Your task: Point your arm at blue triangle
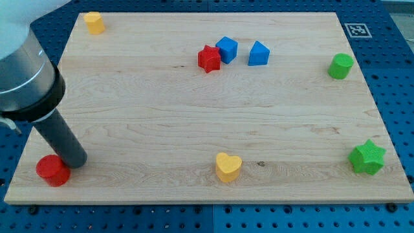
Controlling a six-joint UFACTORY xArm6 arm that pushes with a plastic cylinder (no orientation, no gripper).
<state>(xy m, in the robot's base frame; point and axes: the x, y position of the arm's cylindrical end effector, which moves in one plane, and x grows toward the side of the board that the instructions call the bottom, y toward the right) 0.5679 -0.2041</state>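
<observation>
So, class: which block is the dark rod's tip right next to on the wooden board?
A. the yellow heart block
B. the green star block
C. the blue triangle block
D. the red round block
D: my tip sits right beside the red round block at the view's bottom left, far from the blue triangle block near the view's top.

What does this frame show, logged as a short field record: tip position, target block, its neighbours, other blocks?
tip: my tip at the view's bottom left, right beside the red cylinder; contact unclear
target: blue triangle, near the view's top, right of centre, far from the tip
neighbours: blue cube to its left, apart from it; red star against the cube
other blocks: yellow block top left; yellow heart bottom centre; green cylinder right; green star bottom right
surface: wooden board
</observation>
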